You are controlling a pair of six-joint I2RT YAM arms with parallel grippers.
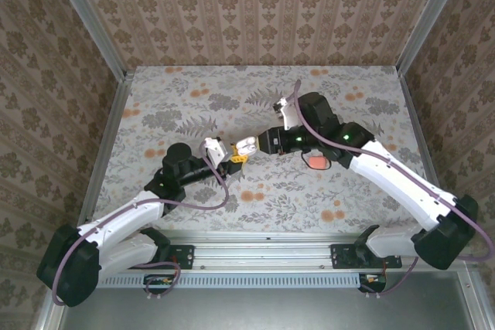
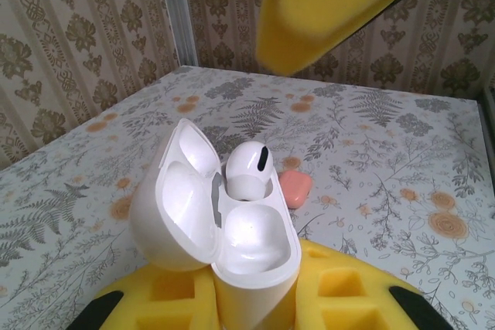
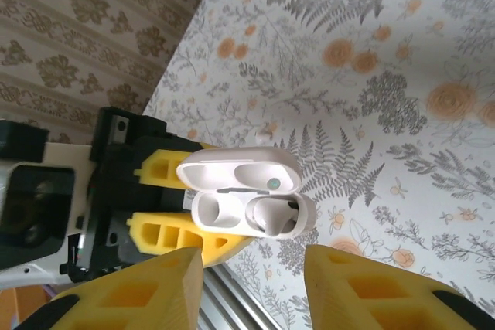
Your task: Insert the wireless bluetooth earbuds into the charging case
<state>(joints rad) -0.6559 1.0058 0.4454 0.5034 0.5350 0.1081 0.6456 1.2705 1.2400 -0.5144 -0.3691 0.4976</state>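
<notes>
Over on the left, the left gripper is reaching in toward the middle of the flowered tablecloth, and its yellow fingers are pinched tight on the base of the white charging case, holding it up off the cloth. The lid is flipped open, leaning off to the left in the left wrist view, and there's a white earbud standing in one of the wells, its rounded head poking up above the rim with a dark slot showing on it. Moving across, the right gripper comes in from the other side, nose to nose with the case in the top view. Its two yellow fingers are spread wide apart with nothing between them, the open case sitting just beyond their tips. Further right, a closed pink case lies flat on the tablecloth, tucked close under the right arm and well apart from the white case.
</notes>
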